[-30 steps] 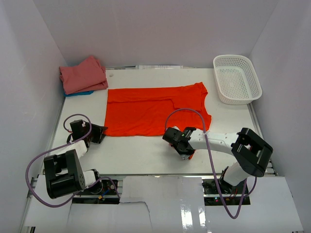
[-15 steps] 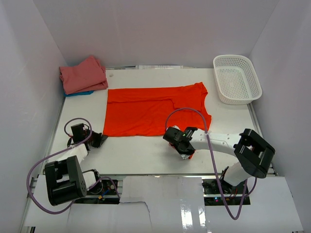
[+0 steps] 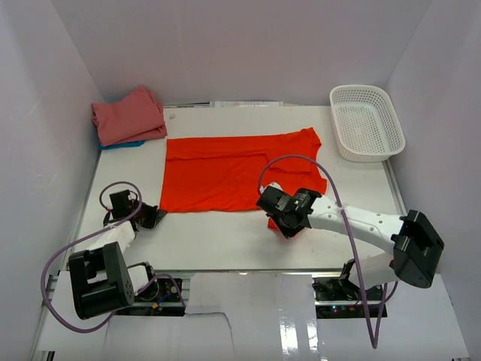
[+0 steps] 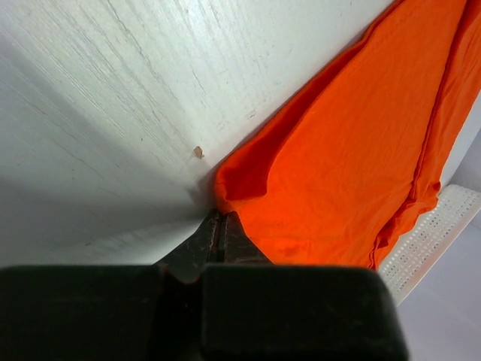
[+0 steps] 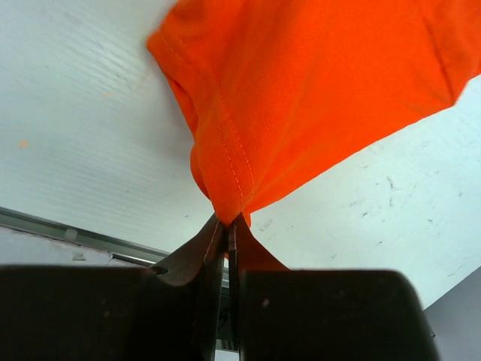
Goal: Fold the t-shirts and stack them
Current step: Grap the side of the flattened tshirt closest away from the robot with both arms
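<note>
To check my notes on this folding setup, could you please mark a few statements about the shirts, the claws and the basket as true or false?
1. The left claw is shut on a corner of the bright orange-red cloth t-shirt. True.
2. The right claw hangs open over the white plastic mesh basket. False: it is shut on the orange-red t-shirt's near edge.
3. The folded salmon-pink cloth t-shirt lies on a blue cloth t-shirt. True.
4. The basket holds a shirt. False: nothing shows inside it.
</note>
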Motion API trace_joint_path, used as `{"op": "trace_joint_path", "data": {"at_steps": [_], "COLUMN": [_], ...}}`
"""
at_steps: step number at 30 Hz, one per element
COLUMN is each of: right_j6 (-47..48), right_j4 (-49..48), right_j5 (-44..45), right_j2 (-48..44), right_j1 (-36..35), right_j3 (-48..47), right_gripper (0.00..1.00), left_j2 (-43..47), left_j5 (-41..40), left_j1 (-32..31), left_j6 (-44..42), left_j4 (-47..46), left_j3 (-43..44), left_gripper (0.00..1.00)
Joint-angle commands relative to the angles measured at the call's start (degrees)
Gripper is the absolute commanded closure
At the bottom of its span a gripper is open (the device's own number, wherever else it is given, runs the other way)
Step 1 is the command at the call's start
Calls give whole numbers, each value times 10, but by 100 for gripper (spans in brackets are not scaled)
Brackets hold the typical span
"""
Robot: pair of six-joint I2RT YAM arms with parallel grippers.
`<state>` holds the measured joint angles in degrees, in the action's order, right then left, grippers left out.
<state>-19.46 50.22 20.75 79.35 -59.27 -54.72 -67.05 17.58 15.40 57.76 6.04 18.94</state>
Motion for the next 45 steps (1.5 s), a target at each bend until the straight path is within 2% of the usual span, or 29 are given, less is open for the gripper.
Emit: {"op": "trace_joint_path", "data": {"at_steps": [1,9,25,39,45], "right_j6": [-3,44,126,136,151], "right_j4": [51,59,28,46,37], "right_j5": [26,25,-5,37,26], "right_j2": [-18,-9,46,71,85], "right_j1": [1,47,160,193,237], "right_j3": [-46,-107,-159,-236,-255], "right_gripper": [92,92,92,92,92], "left_j2": [13,-14,-63,-71,-71], "left_j5": [-7,-13,-26,-40,-41], "left_j1": [-4,-19,-33,-56,-63], "left_j6": [-12,0,1,10,16], "left_j4": [33,42,72,80,82], "left_j3": [28,84,181,204,204], "left_gripper": [100,100,100,100,100]}}
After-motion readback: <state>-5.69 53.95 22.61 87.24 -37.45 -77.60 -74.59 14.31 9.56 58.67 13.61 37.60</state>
